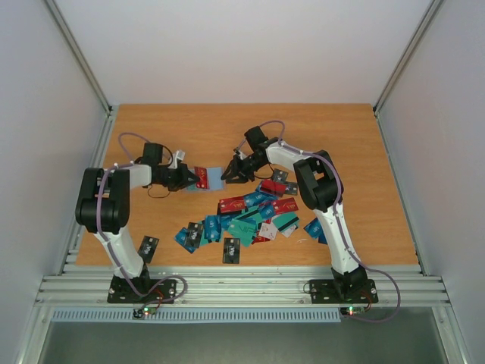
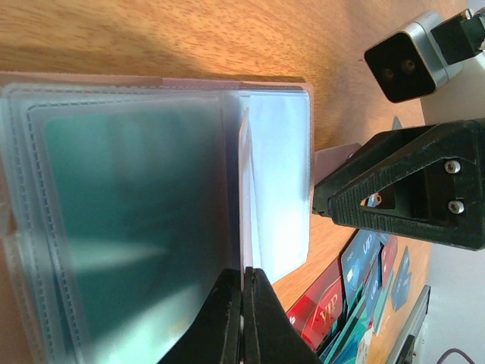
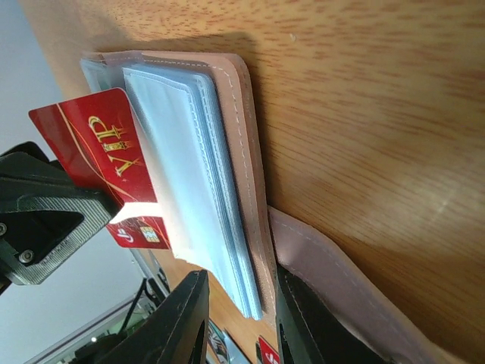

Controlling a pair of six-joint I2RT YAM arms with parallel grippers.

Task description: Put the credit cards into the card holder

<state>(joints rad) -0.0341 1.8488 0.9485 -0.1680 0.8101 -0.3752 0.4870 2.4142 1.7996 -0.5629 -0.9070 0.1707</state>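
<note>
My left gripper (image 1: 187, 179) is shut on a red VIP credit card (image 3: 98, 152), gripping it by its thin edge (image 2: 244, 274). The card's far end lies in among the light blue pockets of the card holder (image 3: 242, 152), which is open with its pinkish-tan cover against the wood. A teal card (image 2: 129, 205) sits in one clear pocket. My right gripper (image 3: 239, 279) holds the card holder (image 1: 215, 179) from the other side, its fingers around the pocket stack and one cover flap. Several more credit cards (image 1: 250, 220) lie scattered on the table in front of the right arm.
Two dark cards lie apart from the pile, one near the left arm's base (image 1: 148, 246) and one at the table's front edge (image 1: 231, 250). The two grippers face each other closely at mid-table. Grey walls enclose the wooden table (image 1: 341, 136).
</note>
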